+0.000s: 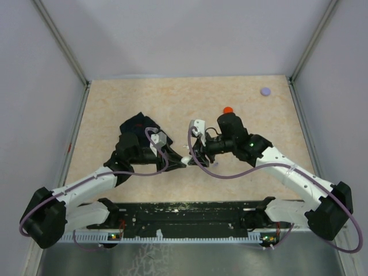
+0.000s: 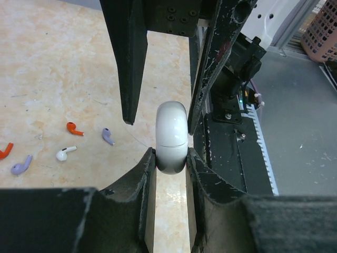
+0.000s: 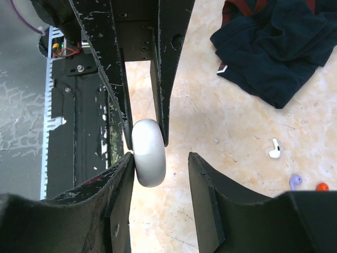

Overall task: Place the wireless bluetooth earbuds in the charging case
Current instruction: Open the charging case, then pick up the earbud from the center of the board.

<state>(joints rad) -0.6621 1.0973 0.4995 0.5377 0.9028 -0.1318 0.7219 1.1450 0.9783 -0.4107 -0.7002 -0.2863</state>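
Left fingers clamped hard on the white charging case, centre stage! Right fingers stood apart around it, one touching. Earbuds, orange, lavender and white, lay loose on the bench, far side.

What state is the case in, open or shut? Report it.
Shut. The case, clamped in the left gripper, shows only a thin closed seam across its white shell; no lid is raised in either wrist view.
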